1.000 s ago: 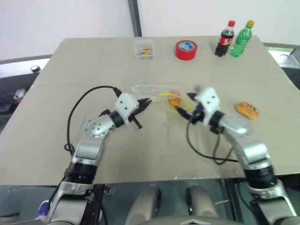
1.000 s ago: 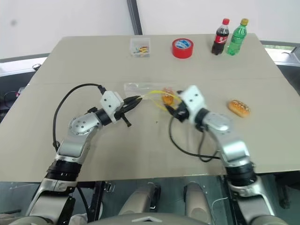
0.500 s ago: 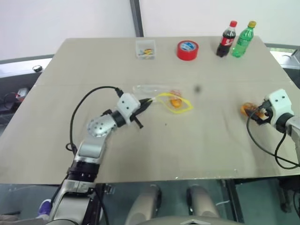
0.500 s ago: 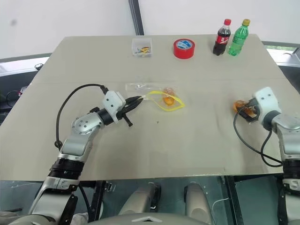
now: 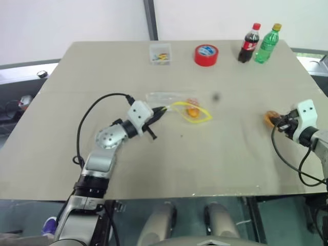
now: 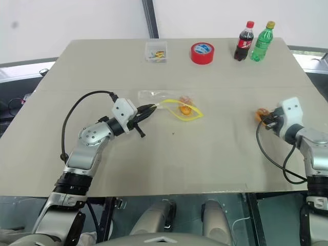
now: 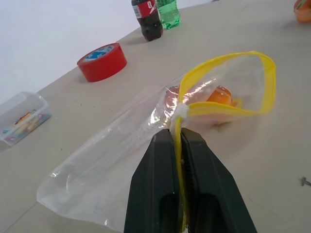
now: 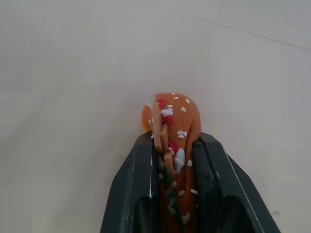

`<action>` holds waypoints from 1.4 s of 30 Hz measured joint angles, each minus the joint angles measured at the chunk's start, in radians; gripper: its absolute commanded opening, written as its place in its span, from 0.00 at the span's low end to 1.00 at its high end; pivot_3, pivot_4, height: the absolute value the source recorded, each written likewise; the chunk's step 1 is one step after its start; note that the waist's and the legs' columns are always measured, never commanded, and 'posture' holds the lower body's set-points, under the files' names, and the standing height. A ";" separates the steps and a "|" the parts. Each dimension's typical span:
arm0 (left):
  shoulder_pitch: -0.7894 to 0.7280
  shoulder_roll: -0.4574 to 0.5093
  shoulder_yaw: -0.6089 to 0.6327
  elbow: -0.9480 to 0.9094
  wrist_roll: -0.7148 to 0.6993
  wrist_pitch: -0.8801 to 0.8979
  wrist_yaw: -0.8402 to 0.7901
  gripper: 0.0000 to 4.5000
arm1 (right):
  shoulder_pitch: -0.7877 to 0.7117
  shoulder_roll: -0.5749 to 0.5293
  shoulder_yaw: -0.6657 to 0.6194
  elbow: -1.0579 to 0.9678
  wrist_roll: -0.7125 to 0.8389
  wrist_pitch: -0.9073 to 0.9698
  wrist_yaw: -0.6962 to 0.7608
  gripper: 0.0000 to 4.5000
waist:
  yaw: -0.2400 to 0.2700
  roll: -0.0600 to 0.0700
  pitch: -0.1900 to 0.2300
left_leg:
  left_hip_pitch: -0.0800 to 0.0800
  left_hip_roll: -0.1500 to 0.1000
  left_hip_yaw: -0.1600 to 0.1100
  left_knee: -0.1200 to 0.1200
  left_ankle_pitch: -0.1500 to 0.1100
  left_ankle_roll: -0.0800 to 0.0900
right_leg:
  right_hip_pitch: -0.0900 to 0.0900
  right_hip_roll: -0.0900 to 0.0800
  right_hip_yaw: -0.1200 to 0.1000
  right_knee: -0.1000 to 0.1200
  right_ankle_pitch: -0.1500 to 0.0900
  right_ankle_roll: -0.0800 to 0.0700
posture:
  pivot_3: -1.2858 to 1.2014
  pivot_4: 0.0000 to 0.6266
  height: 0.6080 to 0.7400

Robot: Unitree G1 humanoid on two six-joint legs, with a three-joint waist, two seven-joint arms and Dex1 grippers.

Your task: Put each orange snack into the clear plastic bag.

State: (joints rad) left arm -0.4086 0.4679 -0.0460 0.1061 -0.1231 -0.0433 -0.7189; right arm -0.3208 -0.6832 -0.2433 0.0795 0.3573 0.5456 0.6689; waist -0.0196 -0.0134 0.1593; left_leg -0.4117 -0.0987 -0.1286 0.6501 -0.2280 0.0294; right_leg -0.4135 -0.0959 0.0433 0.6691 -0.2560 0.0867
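Two orange snacks: one (image 7: 219,95) bagged, one (image 8: 171,145) in right hand (image 8: 175,160).

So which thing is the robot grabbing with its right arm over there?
On the tan table, look to the right edge, well away from the bag. There the right end effector is shut on a long orange snack. Its white seeds and red bits distinguish it from the round snack already in the bag.

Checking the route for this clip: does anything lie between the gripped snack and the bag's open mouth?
Nothing visible does. The right gripper holds the elongated snack; bare table separates it from the clear plastic bag, held open by the left gripper.
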 measured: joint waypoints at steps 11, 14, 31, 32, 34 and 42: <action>0.063 0.013 0.007 -0.095 -0.048 0.013 -0.036 0.00 | -0.102 0.482 0.217 -0.467 0.294 0.436 -0.333 0.17 | 0.005 0.000 0.000 | -0.003 -0.002 -0.003 0.000 0.000 0.000 | -0.002 -0.002 -0.002 -0.002 0.000 0.000 | 0.52 0.24 1.00; 0.091 0.035 0.009 -0.127 -0.065 0.013 -0.067 0.00 | -0.109 0.493 0.277 -0.425 0.243 0.423 -0.353 0.17 | 0.006 0.000 0.000 | -0.002 -0.002 -0.003 0.000 0.000 0.000 | -0.002 -0.001 -0.003 -0.003 0.000 0.000 | 0.52 0.24 1.00; 0.244 0.098 -0.020 -0.215 -0.064 -0.029 -0.164 0.00 | -0.239 0.715 0.310 -0.026 0.161 0.235 -0.282 0.17 | -0.021 0.001 0.000 | -0.002 -0.001 -0.002 -0.002 0.000 0.000 | -0.003 0.000 -0.002 -0.001 0.000 0.000 | 0.52 0.24 1.00; 0.246 0.098 -0.018 -0.215 -0.062 -0.029 -0.159 0.00 | -0.247 0.721 0.319 0.011 0.150 0.210 -0.267 0.17 | -0.022 0.002 0.000 | -0.001 -0.001 -0.002 -0.002 0.000 0.000 | -0.003 0.000 -0.002 -0.001 0.000 0.000 | 0.52 0.24 1.00; 0.247 0.097 -0.014 -0.215 -0.063 -0.028 -0.150 0.00 | -0.274 0.727 0.351 0.095 0.103 0.137 -0.243 0.32 | -0.024 0.002 0.000 | -0.001 -0.001 -0.002 -0.002 0.000 0.000 | -0.004 0.000 -0.002 -0.001 0.000 0.000 | 0.52 0.24 1.00; 0.243 0.064 0.036 -0.215 -0.105 0.053 -0.086 0.00 | -0.279 0.656 0.366 0.114 0.001 -0.013 -0.195 0.80 | -0.020 0.002 0.000 | -0.002 -0.001 -0.003 -0.002 0.000 0.000 | -0.004 0.000 -0.002 -0.001 0.000 0.000 | 0.52 0.24 1.00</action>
State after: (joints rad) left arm -0.1657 0.5317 -0.0100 -0.1089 -0.2280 0.0096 -0.8048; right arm -0.6001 -0.0271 0.1226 0.1935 0.3583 0.5321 0.4736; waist -0.0396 -0.0118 0.1590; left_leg -0.4138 -0.0996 -0.1311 0.6486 -0.2279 0.0292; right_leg -0.4178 -0.0958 0.0413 0.6685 -0.2560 0.0865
